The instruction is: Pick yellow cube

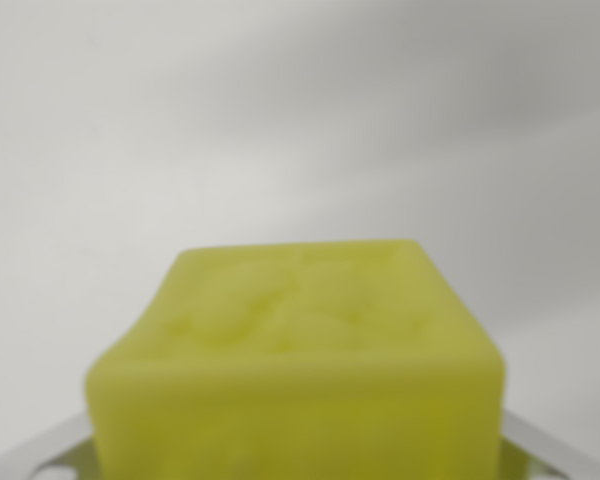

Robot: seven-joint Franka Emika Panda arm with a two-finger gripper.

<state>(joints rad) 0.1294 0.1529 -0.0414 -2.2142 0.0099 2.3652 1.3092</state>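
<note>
The yellow cube [300, 350] fills the lower middle of the wrist view, very close to the camera, with a rough embossed top face. My gripper [300, 455] sits around it. A metal finger [40, 455] shows at the wrist view's left bottom corner, and the other finger [560, 450] at the right. Both meet the cube's sides with no gap visible, so the gripper looks shut on the cube. The cube's lower part is cut off by the frame edge.
Behind the cube there is only a blurred, plain white-grey surface [300, 120] with soft shadows across it.
</note>
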